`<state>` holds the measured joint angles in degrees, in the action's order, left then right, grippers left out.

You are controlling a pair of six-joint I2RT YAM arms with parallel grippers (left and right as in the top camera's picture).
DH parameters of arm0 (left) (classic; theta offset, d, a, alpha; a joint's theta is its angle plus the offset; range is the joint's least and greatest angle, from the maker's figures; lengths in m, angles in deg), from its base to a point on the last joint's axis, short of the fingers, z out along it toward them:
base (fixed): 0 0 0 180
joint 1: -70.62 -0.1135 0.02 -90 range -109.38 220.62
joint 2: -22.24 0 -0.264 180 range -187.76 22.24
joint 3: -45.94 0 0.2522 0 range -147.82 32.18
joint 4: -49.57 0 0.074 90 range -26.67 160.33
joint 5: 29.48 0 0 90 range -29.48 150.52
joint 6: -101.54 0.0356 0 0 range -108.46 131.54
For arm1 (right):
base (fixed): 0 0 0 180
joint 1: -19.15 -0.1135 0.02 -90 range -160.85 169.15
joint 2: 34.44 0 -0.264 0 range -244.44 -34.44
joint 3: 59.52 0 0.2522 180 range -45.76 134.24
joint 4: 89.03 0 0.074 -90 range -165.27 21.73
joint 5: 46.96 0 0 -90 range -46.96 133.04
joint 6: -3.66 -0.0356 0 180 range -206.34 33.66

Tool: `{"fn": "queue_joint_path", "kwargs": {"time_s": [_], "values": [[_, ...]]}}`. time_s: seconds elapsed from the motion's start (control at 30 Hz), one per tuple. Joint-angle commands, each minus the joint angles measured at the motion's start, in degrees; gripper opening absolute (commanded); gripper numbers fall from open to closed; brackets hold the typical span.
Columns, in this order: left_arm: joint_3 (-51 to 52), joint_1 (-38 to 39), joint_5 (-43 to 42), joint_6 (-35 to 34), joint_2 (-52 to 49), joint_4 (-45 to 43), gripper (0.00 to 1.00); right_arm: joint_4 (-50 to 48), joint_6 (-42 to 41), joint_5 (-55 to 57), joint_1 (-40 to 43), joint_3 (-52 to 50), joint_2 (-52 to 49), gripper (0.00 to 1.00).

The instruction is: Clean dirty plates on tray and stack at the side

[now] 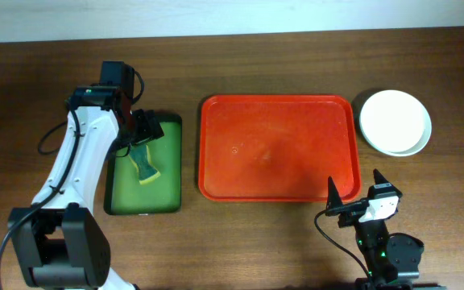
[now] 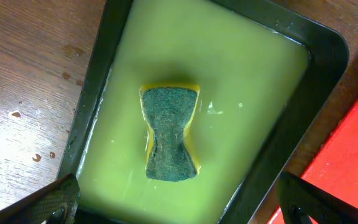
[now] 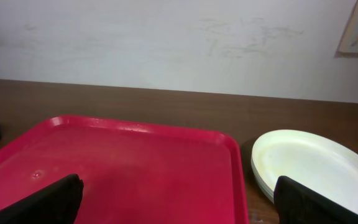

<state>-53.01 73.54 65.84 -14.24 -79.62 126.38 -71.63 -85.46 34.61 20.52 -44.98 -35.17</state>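
Note:
The red tray [image 1: 276,147] lies in the middle of the table with no plates on it; it also shows in the right wrist view [image 3: 123,168]. The plates [image 1: 395,122] stand stacked to its right, a white one on top; the stack shows in the right wrist view [image 3: 319,167]. My left gripper [image 1: 141,133] is open above the green tray [image 1: 143,201], over a yellow-green sponge [image 2: 170,133] lying in it. My right gripper [image 1: 359,193] is open and empty near the front edge, at the red tray's front right corner.
The green black-rimmed tray [image 2: 272,68] stands left of the red tray, its floor wet. Small water drops [image 2: 36,157] dot the wood to its left. A pale wall runs along the back of the table.

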Motion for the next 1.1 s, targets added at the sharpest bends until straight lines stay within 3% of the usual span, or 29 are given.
{"fn": "queue_joint_path", "kwargs": {"time_s": [0.0, 0.43, 0.53, 0.6, 0.7, 0.77, 0.9, 1.07], "values": [[-0.5, -0.2, -0.1, 0.1, 1.1, 0.0, 1.0, 0.2, -0.7, 0.7, 0.3, -0.5, 0.5, 0.98], [-0.1, -0.2, 2.0, 0.2, 3.4, -0.2, 0.99, 0.2, -0.7, 0.7, 0.3, -0.5, 0.5, 0.98], [7.2, -0.2, 2.5, 7.4, 12.7, -2.7, 0.99, 0.2, -0.7, 0.7, 0.3, -0.5, 0.5, 0.98], [17.4, -0.2, 1.7, 13.9, 21.7, -12.1, 0.99, 0.2, -0.7, 0.7, 0.3, -0.5, 0.5, 0.98], [36.2, -0.6, -8.4, 25.4, 39.0, -29.7, 0.99, 0.2, -0.7, 0.7, 0.3, -0.5, 0.5, 0.98], [47.5, -1.7, -8.9, 25.9, 52.2, -38.0, 0.99, 0.2, -0.7, 0.7, 0.3, -0.5, 0.5, 0.98], [58.1, -3.1, -7.5, 25.8, 75.8, -36.7, 0.99, 0.2, -0.7, 0.7, 0.3, -0.5, 0.5, 0.98], [66.1, -7.9, -8.5, 25.8, 87.9, -37.0, 0.99, 0.2, -0.7, 0.7, 0.3, -0.5, 0.5, 0.99]]}}
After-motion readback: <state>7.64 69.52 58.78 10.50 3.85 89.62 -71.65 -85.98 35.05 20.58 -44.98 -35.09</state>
